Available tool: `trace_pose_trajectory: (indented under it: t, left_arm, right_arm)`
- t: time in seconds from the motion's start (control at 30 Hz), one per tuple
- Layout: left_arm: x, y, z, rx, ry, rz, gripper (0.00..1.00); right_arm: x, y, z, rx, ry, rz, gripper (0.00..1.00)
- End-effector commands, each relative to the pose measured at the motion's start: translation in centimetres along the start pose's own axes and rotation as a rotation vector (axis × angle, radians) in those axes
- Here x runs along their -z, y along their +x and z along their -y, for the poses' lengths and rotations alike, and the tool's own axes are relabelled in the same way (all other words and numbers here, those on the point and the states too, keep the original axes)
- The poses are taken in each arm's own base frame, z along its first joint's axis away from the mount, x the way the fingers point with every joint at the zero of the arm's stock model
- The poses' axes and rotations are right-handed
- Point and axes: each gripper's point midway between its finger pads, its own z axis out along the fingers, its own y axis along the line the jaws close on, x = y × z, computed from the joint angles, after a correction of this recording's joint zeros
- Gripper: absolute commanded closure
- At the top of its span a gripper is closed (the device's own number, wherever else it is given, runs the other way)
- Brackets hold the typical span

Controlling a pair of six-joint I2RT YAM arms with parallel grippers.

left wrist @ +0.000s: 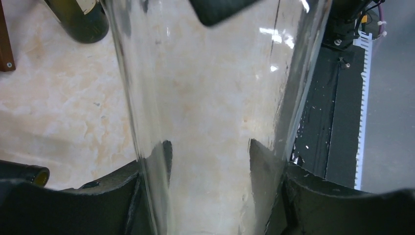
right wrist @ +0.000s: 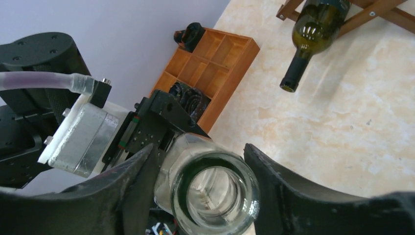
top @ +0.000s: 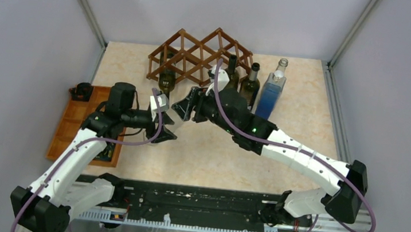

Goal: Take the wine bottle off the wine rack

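I'm clamping my L gripper [left wrist: 210, 166] hard on the body of the clear glass bottle [left wrist: 210, 83], holding it off the rack, over the middle of the table [top: 216, 157]; my R gripper [right wrist: 199, 152] is straddling its open mouth, one finger each side of the neck; can't tell whether they're pressing or just flanking; the wine rack [top: 201, 55] is sitting at the table's 12 o'clock w/ a green wine bottle [top: 166, 81] lying in a low cell at its 8 o'clock end, neck pointing toward me; two green bottles [top: 250, 83] & a blue bottle [top: 268, 97] are standing upright near the rack's 4 o'clock; the compartment tray [top: 66, 130] is lying at 9 o'clock.
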Motion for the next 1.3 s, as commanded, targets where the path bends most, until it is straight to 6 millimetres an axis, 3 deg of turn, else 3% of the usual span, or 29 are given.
trace_pose_trajectory:
  t: [0.0,0.23,0.33,0.37,0.5,0.53,0.77,0.9,1.0,1.27]
  left_arm:
    - [0.4,-3.6,0.9,-0.045,0.044,0.098,1.0]
    - [0.3,-3.2,1.3,-0.029,0.072,0.09,0.98]
    - [0.3,-3.0,1.6,-0.022,0.088,0.086,0.94]
    - [0.3,-2.9,1.7,-0.018,0.093,0.084,0.94]
    - [0.3,-2.9,1.8,-0.012,0.099,0.085,0.93]
    - [0.3,-2.9,1.8,-0.01,0.095,0.086,0.93]
    - [0.4,-3.0,1.8,0.002,0.085,0.094,0.95]
    - [0.4,-3.7,1.5,0.019,0.063,0.114,0.97]
    - [0.3,-4.1,0.8,0.028,0.035,0.12,0.99]
    - [0.2,-4.3,0.2,0.026,0.007,0.13,1.0]
  right_arm:
    - [0.0,-3.2,-3.2,0.002,-0.068,0.099,0.44]
    - [-0.6,-2.9,-2.9,0.007,-0.048,0.097,0.86]
    - [-0.8,-2.9,-2.5,0.018,-0.029,0.097,0.89]
    - [-0.8,-2.9,-2.5,0.02,-0.024,0.098,0.86]
    - [-1.1,-3.1,-2.6,0.015,-0.025,0.1,0.47]
    - [-1.2,-3.1,-2.7,0.01,-0.027,0.1,0.41]
    - [-1.5,-3.6,-3.4,-0.009,-0.051,0.119,0.33]
    - [-2.3,-2.5,-3.5,0.0,-0.047,0.066,0.16]
    - [-2.7,-1.4,-2.8,0.0,-0.009,0.049,0.1]
    - [-3.2,0.2,-1.5,-0.027,0.044,0.025,0.1]
